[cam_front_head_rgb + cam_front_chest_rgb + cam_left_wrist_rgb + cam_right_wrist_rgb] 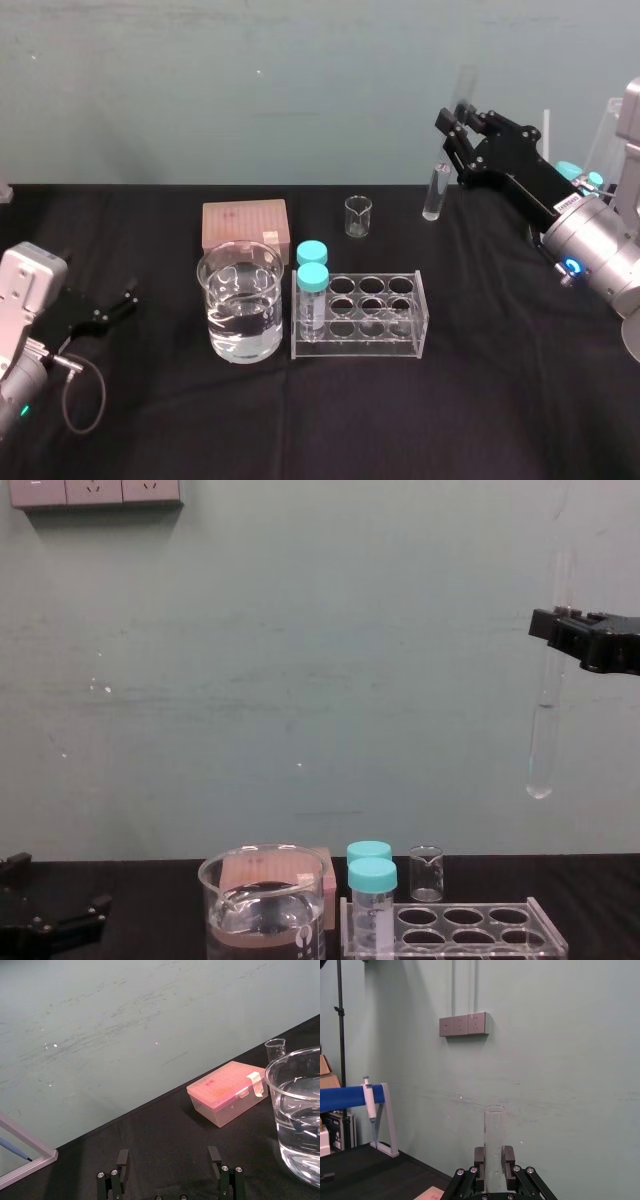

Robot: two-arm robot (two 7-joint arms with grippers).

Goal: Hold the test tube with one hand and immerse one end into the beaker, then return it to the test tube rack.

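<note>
Head view: the right gripper (452, 122) is raised at the far right of the bench (500, 400), its fingers clenched on the test tube (435, 192). The tube is well apart from the beaker (216, 300) at centre-left. The test tube rack (423, 318) stands just beside the beaker, between it and the tube, with two turquoise-capped vials (313, 277) in its left-end holes. The left gripper (122, 308) rests low at the left edge of the bench. Hazard: a low crossing toward the beaker would likely strike the vials or the rack. Left wrist view: the left fingers (122, 1160) are spread with nothing between them, and the beaker wall is near. Any movement of this arm could knock the beaker and spill the liquid. Right wrist view: the fingers grip the tube below its open mouth, on smooth glass. A slack grip may let it slide; an excessive grip may crack it. Chest view: the tube hangs near upright, its rounded end high above the bench and to the right of the rack. Hazard: once the tube is over the beaker, descending off-centre would bring the tube against the beaker rim, and descending too far would drive the rounded end into the beaker floor.
</note>
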